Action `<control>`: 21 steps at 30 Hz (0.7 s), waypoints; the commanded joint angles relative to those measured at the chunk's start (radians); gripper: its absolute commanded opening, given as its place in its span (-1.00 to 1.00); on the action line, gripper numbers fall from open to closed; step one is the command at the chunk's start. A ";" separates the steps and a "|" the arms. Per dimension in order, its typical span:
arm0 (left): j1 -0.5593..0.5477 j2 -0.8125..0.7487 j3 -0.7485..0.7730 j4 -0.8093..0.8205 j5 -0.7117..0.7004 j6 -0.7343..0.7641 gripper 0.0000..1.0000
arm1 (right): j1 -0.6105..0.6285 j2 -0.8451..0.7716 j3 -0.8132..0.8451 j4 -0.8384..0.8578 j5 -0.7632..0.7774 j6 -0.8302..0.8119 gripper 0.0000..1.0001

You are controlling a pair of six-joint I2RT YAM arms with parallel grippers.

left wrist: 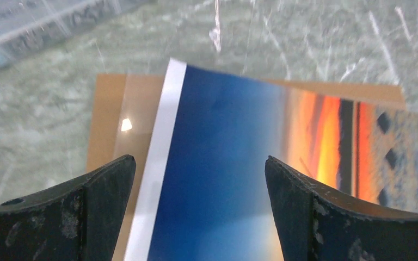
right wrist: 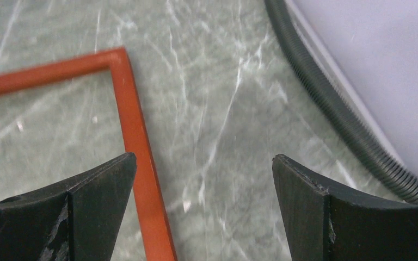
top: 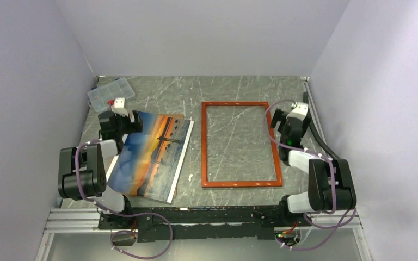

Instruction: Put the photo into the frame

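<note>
The photo [top: 151, 155], a sunset print with a white edge, lies flat on the left of the table on a brown backing board [left wrist: 109, 117]. My left gripper [top: 121, 117] hangs open above the photo's far left corner; in the left wrist view the blue part of the photo [left wrist: 223, 163] shows between the spread fingers, untouched. The frame [top: 203, 144], a red-orange border, lies flat at the table's middle right. My right gripper [top: 293, 122] is open over bare table just outside the frame's far right corner [right wrist: 136, 130], holding nothing.
A clear plastic compartment box [top: 110, 93] sits at the back left, just beyond the left gripper. A grey ribbed cable [right wrist: 332, 109] runs along the right wall. A small white scrap [top: 190, 177] lies between the photo and the frame.
</note>
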 commanded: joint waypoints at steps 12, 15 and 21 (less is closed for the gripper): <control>0.001 0.003 0.874 -1.237 -0.015 -0.003 0.82 | -0.012 -0.130 0.579 -0.824 -0.396 0.547 0.99; 0.001 0.024 0.913 -1.305 -0.015 0.014 0.75 | 0.027 -0.098 0.648 -0.889 -0.466 0.558 0.99; 0.001 -0.016 0.875 -1.284 -0.019 0.004 0.75 | 0.293 -0.082 0.817 -1.003 -0.161 0.325 1.00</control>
